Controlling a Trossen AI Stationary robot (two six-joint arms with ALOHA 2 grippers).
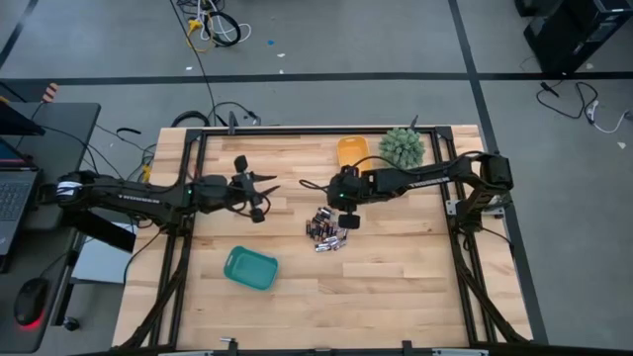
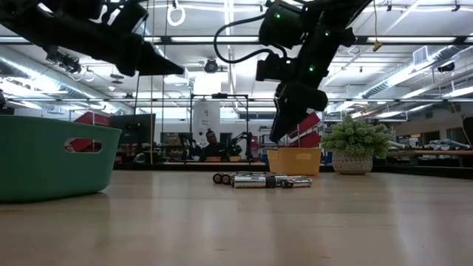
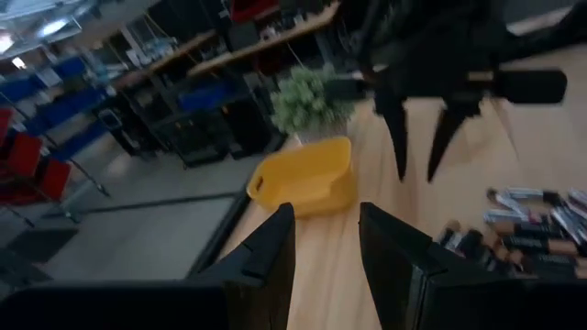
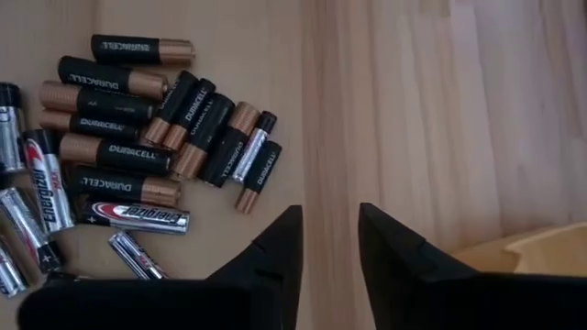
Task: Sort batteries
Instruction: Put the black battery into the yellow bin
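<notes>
Wooden table before us: batteries heaped mid-table, our right gripper above them, fingers spread and empty; our left gripper likewise spread, empty.

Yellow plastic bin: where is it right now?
In the high view the yellow plastic bin sits at the far edge of the wooden table, right of centre, beside the green potted plant and beyond the pile of batteries.

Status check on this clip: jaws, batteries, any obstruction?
Right gripper open, empty, above table beside batteries. Left gripper open, empty, waiting aloft. Batteries piled mid-table, nothing blocking.
</notes>
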